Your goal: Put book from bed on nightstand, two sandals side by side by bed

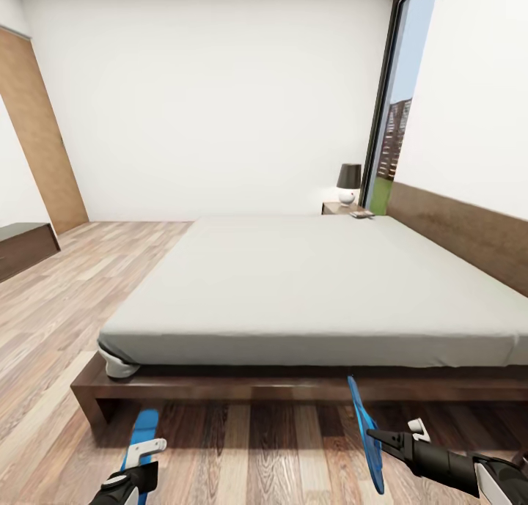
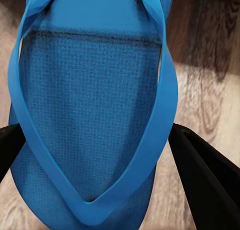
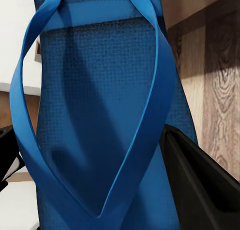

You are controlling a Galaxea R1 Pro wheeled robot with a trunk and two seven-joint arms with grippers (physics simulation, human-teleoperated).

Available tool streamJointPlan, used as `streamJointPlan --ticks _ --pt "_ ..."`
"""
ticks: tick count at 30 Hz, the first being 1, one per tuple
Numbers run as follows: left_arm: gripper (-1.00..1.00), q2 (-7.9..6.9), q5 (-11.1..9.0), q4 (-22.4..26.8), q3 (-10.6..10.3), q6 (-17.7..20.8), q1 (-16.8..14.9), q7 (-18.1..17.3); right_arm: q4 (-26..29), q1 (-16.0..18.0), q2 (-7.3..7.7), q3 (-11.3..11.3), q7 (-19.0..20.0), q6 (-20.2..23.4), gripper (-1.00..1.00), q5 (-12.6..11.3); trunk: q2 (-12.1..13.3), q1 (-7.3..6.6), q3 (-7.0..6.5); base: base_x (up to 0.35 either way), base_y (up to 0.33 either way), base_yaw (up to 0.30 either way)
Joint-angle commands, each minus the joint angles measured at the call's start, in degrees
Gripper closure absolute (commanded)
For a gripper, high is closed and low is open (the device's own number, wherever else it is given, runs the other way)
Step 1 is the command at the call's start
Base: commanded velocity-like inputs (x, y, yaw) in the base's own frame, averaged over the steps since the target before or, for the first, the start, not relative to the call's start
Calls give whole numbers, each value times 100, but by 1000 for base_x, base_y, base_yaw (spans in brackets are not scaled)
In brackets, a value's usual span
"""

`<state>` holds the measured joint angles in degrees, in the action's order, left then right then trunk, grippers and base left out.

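Left sandal: flat on the floor beside the bed, left gripper clasping it.
Right sandal: on edge above the floor, clamped in the right gripper.
Risk: released tilted, it may topple askew.
Book: on the nightstand.
Writing: none legible.

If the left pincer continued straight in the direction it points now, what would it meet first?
Probably the dark wooden frame of the bed. The left pincer holds a blue sandal pointing forward over the plank floor towards that frame; depth is uncertain.
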<state>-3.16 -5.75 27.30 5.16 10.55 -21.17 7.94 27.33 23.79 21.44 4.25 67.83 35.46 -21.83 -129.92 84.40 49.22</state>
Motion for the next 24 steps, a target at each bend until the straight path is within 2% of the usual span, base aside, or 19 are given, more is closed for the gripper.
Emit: streamJointPlan --ticks 1,24 --pt "100 0 -58 13 -7 28 -1 23 0 3 1 5 4 57 100 -32 -44 21 24 0 0 0" --pt "100 17 -67 13 -14 26 -1 15 0 3 1 5 2 57 100 -32 -966 527 437 0 0 0"
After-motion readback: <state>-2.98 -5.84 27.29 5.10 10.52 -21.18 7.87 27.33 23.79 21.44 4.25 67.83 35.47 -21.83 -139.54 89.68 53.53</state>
